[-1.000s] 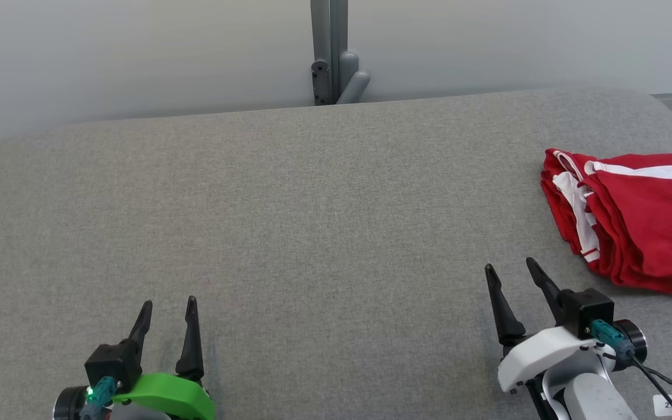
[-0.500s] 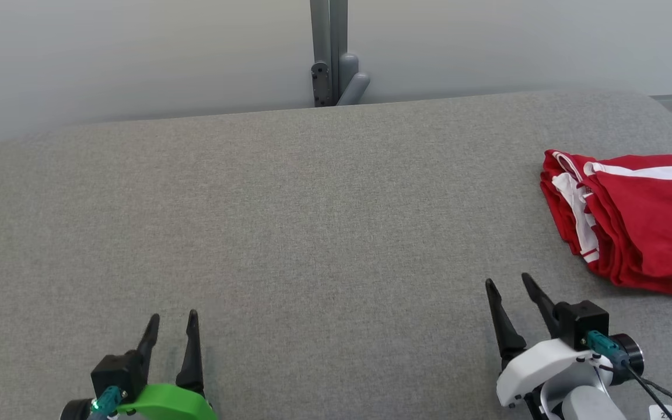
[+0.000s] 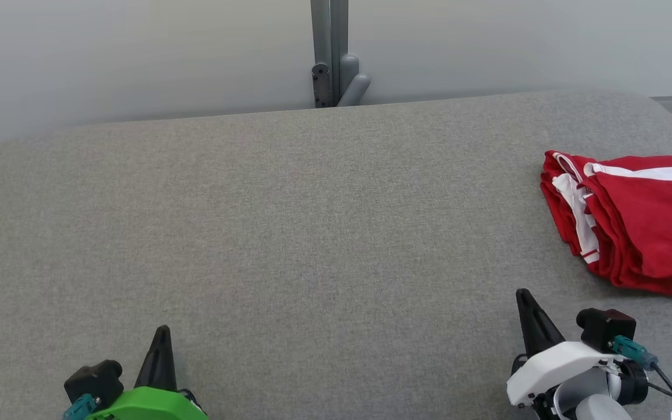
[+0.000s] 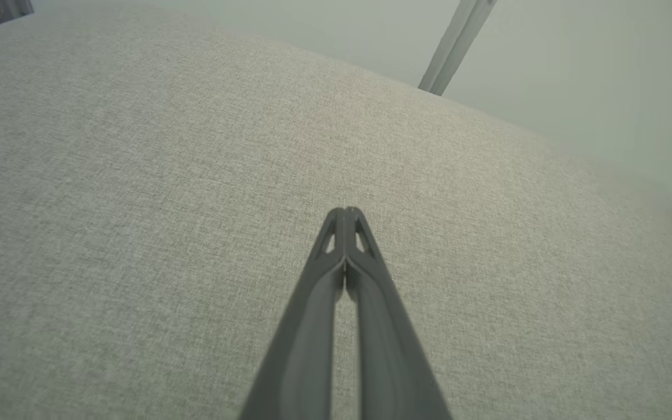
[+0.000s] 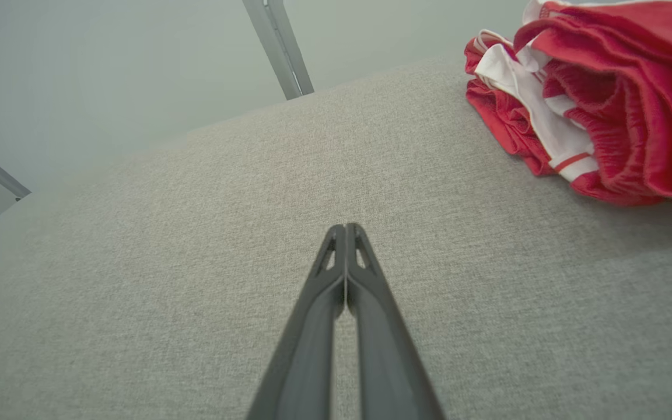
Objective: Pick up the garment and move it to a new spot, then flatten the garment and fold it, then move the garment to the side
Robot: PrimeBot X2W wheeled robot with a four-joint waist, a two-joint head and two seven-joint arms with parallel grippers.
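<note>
Garment [image 3: 627,224] lies folded at the table's [image 3: 312,233] right edge, head view; left gripper [image 3: 160,350] and right gripper [image 3: 531,318] have drawn back to its near edge. Wrist views: I see both just closed, empty. Looks finished to me.

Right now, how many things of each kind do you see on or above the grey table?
Garment, red and white: 1
End effectors: 2, the left end effector and the right end effector, both shut
Total: 3
</note>
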